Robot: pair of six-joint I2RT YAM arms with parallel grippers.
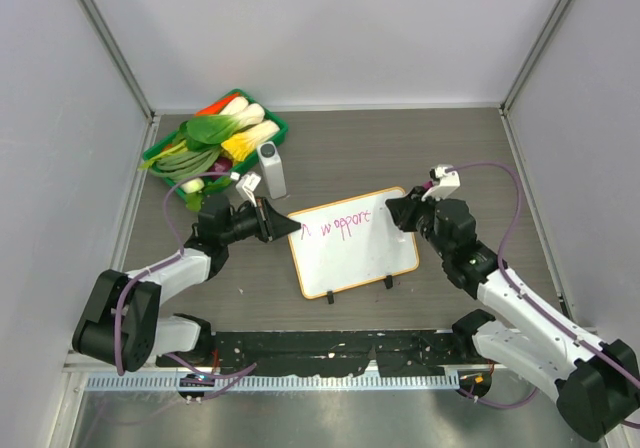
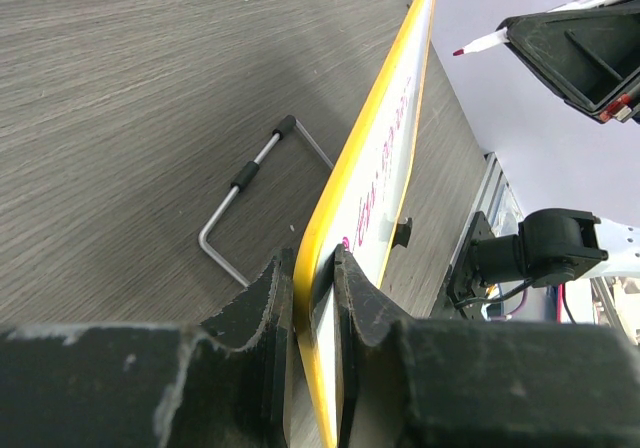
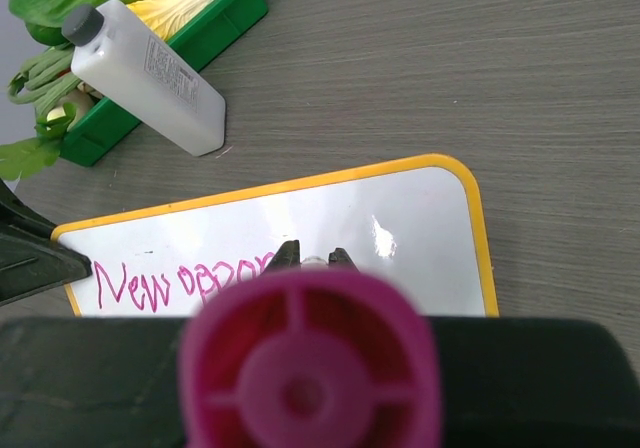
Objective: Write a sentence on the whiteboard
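The small, flat whiteboard (image 1: pixel 355 243) with its thin orange-yellow frame sits mid-tabletop between the two arms. It looks light, stiff and glossy, so likely to slide or pivot under pen pressure. The rounded frame edge is the sensible hold, away from the ink. Pink cursive writing (image 1: pixel 340 224) runs along its upper part, reading roughly "New opport".

The left claw (image 2: pixel 312 288) is closed narrowly on the board's left edge, one finger on each face. The right claw (image 1: pixel 405 211), at the board's far right corner, is clamped on a marker (image 3: pixel 310 368) with a magenta end.

A bent wire stand (image 2: pixel 250 188) lies on the grey wood-grain tabletop (image 1: pixel 400 148). Beyond are a white plastic bottle (image 1: pixel 272 171) and a green tray (image 1: pixel 270 128) of vegetables.
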